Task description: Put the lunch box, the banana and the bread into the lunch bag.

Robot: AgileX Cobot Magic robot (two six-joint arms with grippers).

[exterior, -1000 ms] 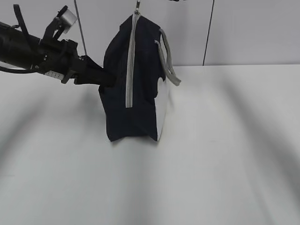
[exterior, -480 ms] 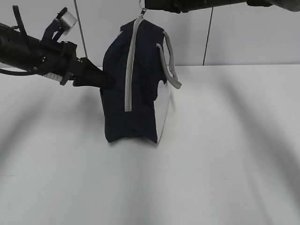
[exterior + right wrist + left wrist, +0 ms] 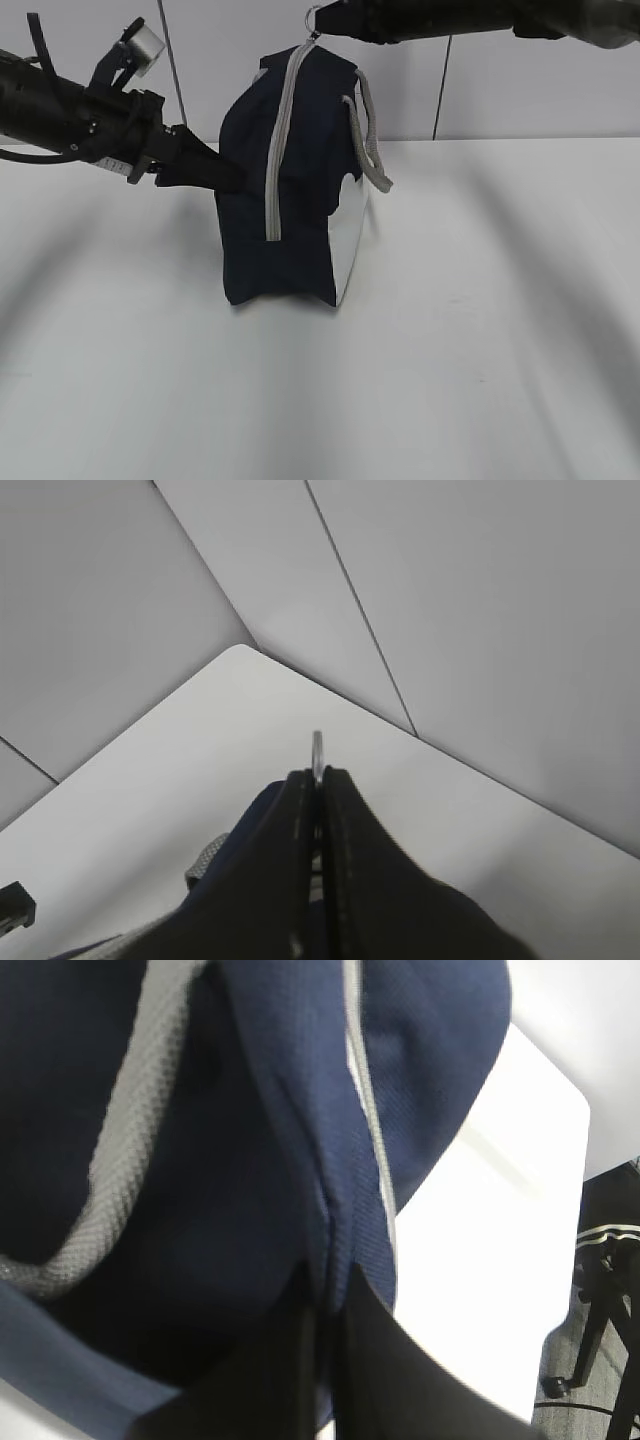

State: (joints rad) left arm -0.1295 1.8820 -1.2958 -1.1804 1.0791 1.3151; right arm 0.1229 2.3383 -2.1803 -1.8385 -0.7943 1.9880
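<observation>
The lunch bag (image 3: 290, 190) stands upright on the white table (image 3: 480, 330), left of the middle in the exterior view, with its long axis running vertically. Its narrow end panel faces the camera, navy fabric with the grey zipper (image 3: 277, 150) running up that end from about mid-height to the peak, where it curves over the top. The white side panel (image 3: 348, 245) faces right, and a grey strap handle (image 3: 368, 140) loops down over the upper right shoulder of the bag. The bottom edge rests flat on the table, and the top leans slightly to the right. At the peak, the ring pull (image 3: 313, 17) of the zipper sticks up and is caught by the right gripper (image 3: 325, 22), which reaches in horizontally from the upper right; in the right wrist view its 2 fingers are pressed together on the ring pull (image 3: 317, 748), whose thin metal edge shows just above the fingertips. The left gripper (image 3: 232, 178) comes in from the left at a slight downward slant and meets the bag's left side near the upper half; in the left wrist view its fingers (image 3: 290, 1360) are nearly closed, pinching a fold of the navy fabric beside the zipper seam. The zipper looks closed along the visible length.
</observation>
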